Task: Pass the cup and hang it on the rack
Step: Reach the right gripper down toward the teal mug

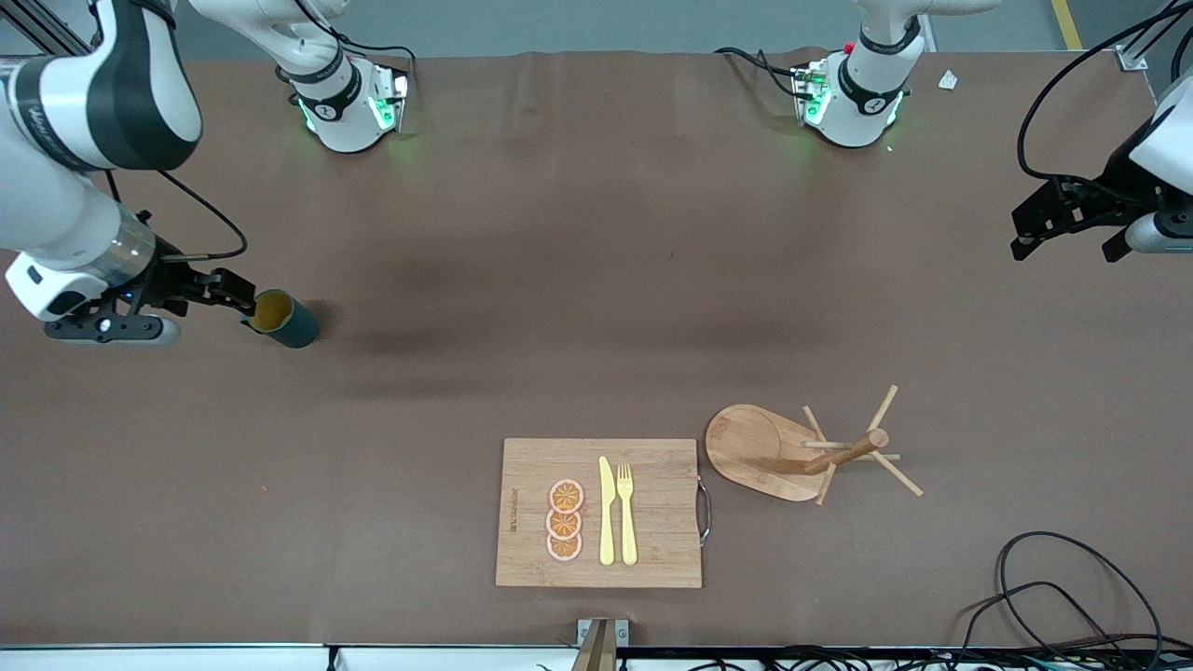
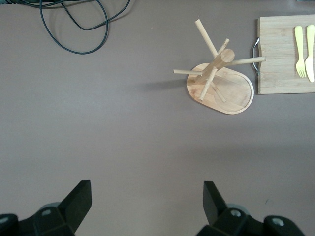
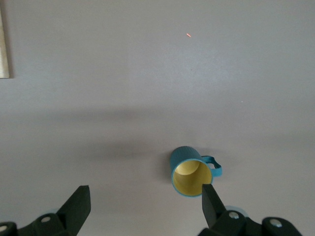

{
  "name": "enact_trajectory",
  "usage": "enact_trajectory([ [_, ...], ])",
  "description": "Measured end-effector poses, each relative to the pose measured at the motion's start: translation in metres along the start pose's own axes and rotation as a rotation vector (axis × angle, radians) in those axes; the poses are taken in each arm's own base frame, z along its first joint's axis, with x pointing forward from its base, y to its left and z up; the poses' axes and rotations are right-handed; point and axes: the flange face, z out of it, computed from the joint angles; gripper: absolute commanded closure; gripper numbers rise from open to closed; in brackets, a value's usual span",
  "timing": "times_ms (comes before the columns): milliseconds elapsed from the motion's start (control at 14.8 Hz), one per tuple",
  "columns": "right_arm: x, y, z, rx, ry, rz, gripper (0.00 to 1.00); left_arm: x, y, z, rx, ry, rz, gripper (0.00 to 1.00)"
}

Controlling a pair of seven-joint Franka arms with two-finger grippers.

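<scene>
Brown cloth covers the tabletop (image 1: 596,233), with both arm bases standing along its top edge. Toward the right arm's end, the right gripper (image 1: 244,300) hangs above the teal cup (image 1: 284,319), its jaws spread wide and holding nothing; in the right wrist view one finger (image 3: 212,204) overlaps the cup's rim, though whether it touches cannot be told. The cup stands upright on the cloth, its mustard-yellow inside showing and its loop handle sticking out to one side. Toward the left arm's end, the left gripper (image 1: 1067,244) waits in the air over bare cloth, jaws spread and empty. Close to the front camera lies a bamboo cutting board (image 1: 652,550) with a metal handle and a dark stamped brand mark too small to read. On it lie three orange slices (image 1: 565,520), a yellow knife (image 1: 607,511) and a yellow fork (image 1: 626,513). Just beside the board's handle stands the wooden rack (image 1: 760,452), its pegs bare. Black cables (image 1: 1053,596) trail near the tabletop's corner.
</scene>
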Motion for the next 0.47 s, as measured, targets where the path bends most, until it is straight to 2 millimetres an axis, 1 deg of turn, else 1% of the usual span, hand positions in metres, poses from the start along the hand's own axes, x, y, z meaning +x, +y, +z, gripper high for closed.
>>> enact_trajectory([
  [338, -0.022, 0.002, 0.075, 0.003, 0.047, 0.001, 0.00, 0.000, 0.000, 0.000, 0.000, 0.000, 0.000, 0.00],
  [473, -0.028, 0.003, 0.090, 0.003, 0.051, 0.004, 0.00, 0.000, 0.000, 0.000, 0.000, 0.000, 0.000, 0.00],
])
